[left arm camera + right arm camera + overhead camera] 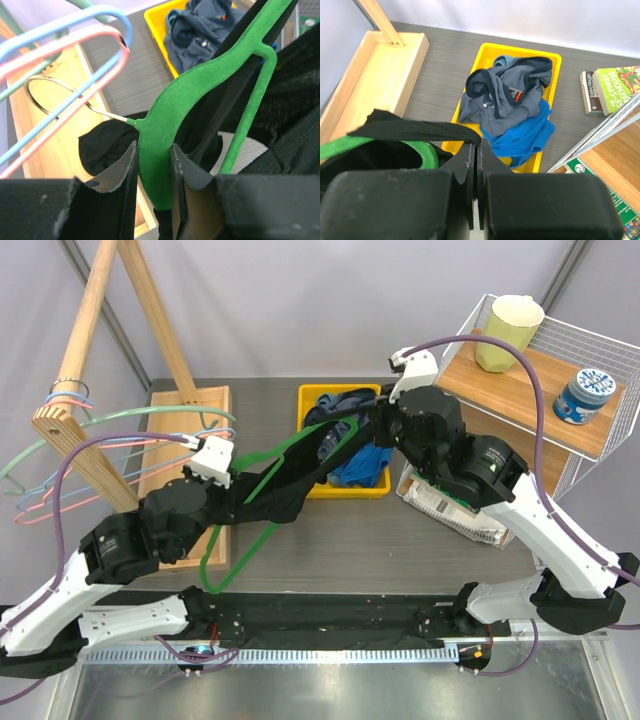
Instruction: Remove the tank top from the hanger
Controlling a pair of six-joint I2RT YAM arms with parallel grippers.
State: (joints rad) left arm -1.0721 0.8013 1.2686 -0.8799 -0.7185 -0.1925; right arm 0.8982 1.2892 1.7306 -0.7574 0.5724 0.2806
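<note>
A green velvet hanger (243, 552) with a metal hook (55, 85) is held above the table, and my left gripper (153, 148) is shut on its neck (159, 140). The black tank top (268, 496) still hangs over the hanger and stretches right toward the yellow bin. My right gripper (476, 145) is shut, and one black strap (415, 130) of the tank top is pinched at its tips. That strap is pulled up and off the green shoulder (426, 152). In the top view the right gripper (366, 428) sits over the bin's right edge.
A yellow bin (307, 398) holds grey and blue clothes (512, 100). At the left, a wooden rack (92, 302) on a wooden tray (210, 405) carries pastel wire hangers (55, 490). A wire shelf (600, 455) holds a cup and a tin. Books (612, 85) lie beneath it.
</note>
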